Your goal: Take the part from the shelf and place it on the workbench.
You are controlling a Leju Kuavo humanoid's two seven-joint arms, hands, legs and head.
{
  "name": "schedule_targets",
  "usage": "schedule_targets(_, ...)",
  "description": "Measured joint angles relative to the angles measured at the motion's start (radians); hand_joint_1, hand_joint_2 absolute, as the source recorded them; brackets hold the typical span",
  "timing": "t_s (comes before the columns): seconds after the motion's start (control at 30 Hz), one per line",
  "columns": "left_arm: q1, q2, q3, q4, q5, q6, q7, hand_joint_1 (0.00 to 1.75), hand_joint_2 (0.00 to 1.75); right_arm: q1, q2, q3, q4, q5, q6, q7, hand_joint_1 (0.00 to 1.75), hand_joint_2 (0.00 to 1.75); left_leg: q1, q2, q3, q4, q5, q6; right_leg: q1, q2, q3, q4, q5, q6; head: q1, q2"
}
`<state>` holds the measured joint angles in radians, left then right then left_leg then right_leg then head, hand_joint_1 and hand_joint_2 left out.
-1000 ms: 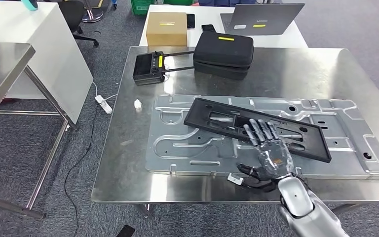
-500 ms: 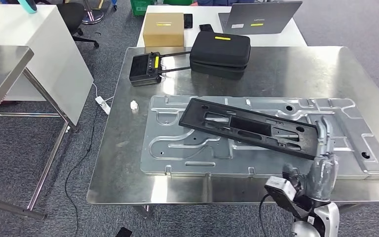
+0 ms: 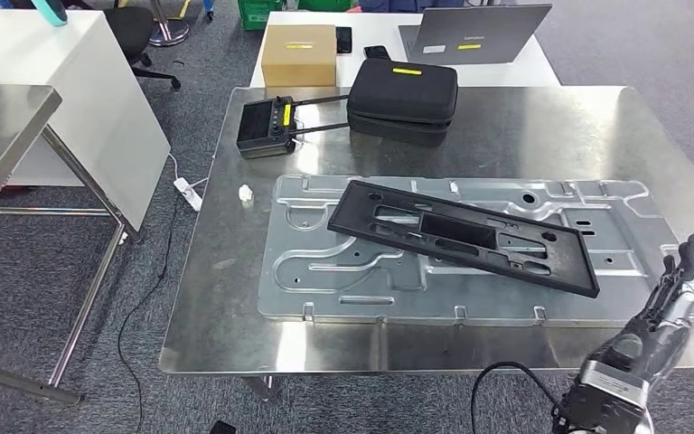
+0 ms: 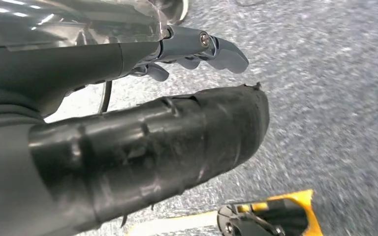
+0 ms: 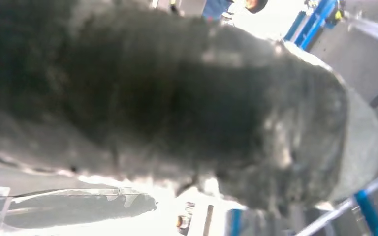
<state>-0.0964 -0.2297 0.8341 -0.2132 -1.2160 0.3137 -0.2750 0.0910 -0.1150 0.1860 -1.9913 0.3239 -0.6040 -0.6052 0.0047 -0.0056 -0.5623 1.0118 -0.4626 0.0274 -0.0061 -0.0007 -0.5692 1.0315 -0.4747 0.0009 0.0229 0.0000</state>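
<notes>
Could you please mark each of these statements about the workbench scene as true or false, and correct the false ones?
1. The black part lies on the silver metal plate. True.
2. The right hand grips the black part. False: it holds nothing and is off the part, near the plate's right corner.
3. A black case sits at the far side of the workbench. True.
4. The laptop rests on the metal plate. False: it stands on the white table behind the workbench.
5. The cardboard box is on top of the black case. False: it sits beside the laptop on the white table.
</notes>
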Motion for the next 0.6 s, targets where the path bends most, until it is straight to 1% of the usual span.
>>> schedule_targets(0.03,0.001,0.000,0.002,0.000,0.001,0.001,0.000,0.00,0.00,0.009,0.007,-0.008,-0.009,-0.021,0.009,-0.009,0.00,0.00,0.002,0.001,0.000,-0.006,0.005,0.006,-0.001,0.000,-0.005,0.012,-0.012,0.005,0.001,0.000)
schedule_targets(0.07,0.001,0.000,0.004,0.000,0.001,0.002,0.000,0.00,0.00,0.017,0.013,-0.016,-0.017,-0.037,0.019,-0.016,0.00,0.00,0.005,0.002,0.000,-0.012,0.011,0.012,-0.003,0.001,-0.017,0.042,-0.037,0.011,0.001,0.000)
schedule_targets(0.1,0.002,-0.001,0.005,0.000,0.002,0.002,0.000,0.00,0.00,0.024,0.018,-0.026,-0.021,-0.048,0.028,-0.022,0.00,0.00,0.007,0.004,-0.003,-0.015,0.015,0.016,-0.005,0.001,-0.037,0.091,-0.071,0.016,0.002,0.000)
schedule_targets(0.13,0.002,-0.001,0.006,0.000,0.002,0.002,0.000,0.00,0.00,0.031,0.023,-0.035,-0.024,-0.055,0.038,-0.027,0.00,0.00,0.007,0.004,-0.007,-0.015,0.017,0.018,-0.007,0.001,-0.064,0.155,-0.109,0.020,0.002,0.000)
schedule_targets(0.17,0.003,-0.001,0.007,0.000,0.002,0.003,0.000,0.00,0.00,0.038,0.029,-0.044,-0.025,-0.060,0.047,-0.030,0.00,0.00,0.007,0.005,-0.011,-0.014,0.019,0.018,-0.009,0.001,-0.090,0.218,-0.139,0.024,0.002,0.000)
schedule_targets(0.2,0.004,-0.001,0.008,0.000,0.003,0.003,0.000,0.00,0.00,0.046,0.035,-0.053,-0.025,-0.063,0.054,-0.033,0.00,0.00,0.007,0.005,-0.015,-0.013,0.021,0.017,-0.011,0.001,-0.104,0.258,-0.152,0.027,0.002,0.000)
schedule_targets(0.23,0.006,-0.001,0.009,0.000,0.004,0.004,0.000,0.00,0.00,0.052,0.040,-0.060,-0.025,-0.064,0.060,-0.035,0.00,0.00,0.007,0.005,-0.019,-0.011,0.023,0.016,-0.013,0.001,-0.101,0.263,-0.146,0.029,0.002,0.000)
schedule_targets(0.27,0.006,-0.001,0.010,0.000,0.004,0.005,0.000,0.00,0.00,0.056,0.045,-0.066,-0.025,-0.065,0.064,-0.036,0.00,0.00,0.007,0.005,-0.021,-0.008,0.024,0.015,-0.015,0.001,-0.077,0.226,-0.121,0.029,0.002,0.000)
schedule_targets(0.3,0.006,-0.001,0.010,0.000,0.004,0.005,0.000,0.00,0.00,0.058,0.048,-0.072,-0.026,-0.066,0.066,-0.037,0.00,0.00,0.007,0.005,-0.023,-0.005,0.025,0.013,-0.017,0.001,-0.036,0.156,-0.087,0.028,0.002,0.000)
schedule_targets(0.33,0.006,-0.001,0.010,0.000,0.004,0.005,-0.001,0.00,0.00,0.058,0.051,-0.077,-0.028,-0.067,0.069,-0.038,0.00,0.00,0.006,0.005,-0.025,-0.002,0.025,0.009,-0.016,0.001,0.003,0.085,-0.063,0.026,0.002,0.000)
schedule_targets(0.37,0.005,-0.001,0.010,0.000,0.004,0.006,-0.001,0.00,0.00,0.060,0.055,-0.082,-0.029,-0.069,0.071,-0.040,0.00,0.00,0.005,0.004,-0.027,0.001,0.026,0.004,-0.014,0.001,0.032,0.029,-0.045,0.022,0.002,0.000)
schedule_targets(0.4,0.005,-0.001,0.011,0.000,0.006,0.007,-0.002,0.00,0.00,0.063,0.059,-0.087,-0.030,-0.071,0.074,-0.041,0.00,0.00,0.004,0.003,-0.029,0.003,0.028,-0.002,-0.011,0.002,0.046,-0.003,-0.038,0.018,0.002,0.000)
schedule_targets(0.43,0.005,-0.001,0.011,0.000,0.007,0.008,-0.003,0.00,0.00,0.067,0.063,-0.091,-0.031,-0.076,0.077,-0.042,0.00,0.00,0.003,0.003,-0.030,0.003,0.031,-0.008,-0.008,0.002,0.045,-0.010,-0.038,0.013,0.002,0.000)
schedule_targets(0.47,0.005,-0.001,0.012,0.000,0.009,0.009,-0.005,0.00,0.00,0.072,0.067,-0.096,-0.031,-0.083,0.081,-0.043,0.00,0.00,0.003,0.002,-0.031,0.002,0.034,-0.015,-0.007,0.003,0.042,-0.011,-0.033,0.007,0.002,0.000)
schedule_targets(0.5,0.005,-0.001,0.014,0.000,0.011,0.009,-0.006,0.00,0.00,0.077,0.071,-0.100,-0.032,-0.091,0.086,-0.043,0.00,0.00,0.005,0.002,-0.033,0.003,0.034,-0.021,-0.008,0.001,0.040,-0.013,-0.027,-0.001,0.002,0.000)
schedule_targets(0.53,0.006,-0.001,0.016,0.000,0.012,0.009,-0.007,0.00,0.00,0.081,0.075,-0.104,-0.032,-0.099,0.091,-0.043,0.00,0.00,0.006,0.002,-0.038,0.013,0.024,-0.027,-0.009,0.000,0.037,-0.015,-0.021,-0.010,0.002,0.000)
schedule_targets(0.57,0.006,-0.001,0.018,0.000,0.013,0.009,-0.008,0.00,0.00,0.084,0.080,-0.108,-0.032,-0.106,0.095,-0.044,0.00,0.00,0.007,0.002,-0.051,0.040,-0.001,-0.031,-0.010,-0.001,0.032,-0.017,-0.015,-0.019,0.001,0.000)
schedule_targets(0.6,0.007,-0.001,0.020,0.000,0.014,0.009,-0.009,0.00,0.00,0.087,0.084,-0.111,-0.032,-0.110,0.098,-0.044,0.00,0.00,0.008,0.002,-0.071,0.089,-0.038,-0.035,-0.010,-0.003,0.027,-0.018,-0.009,-0.027,0.001,0.000)
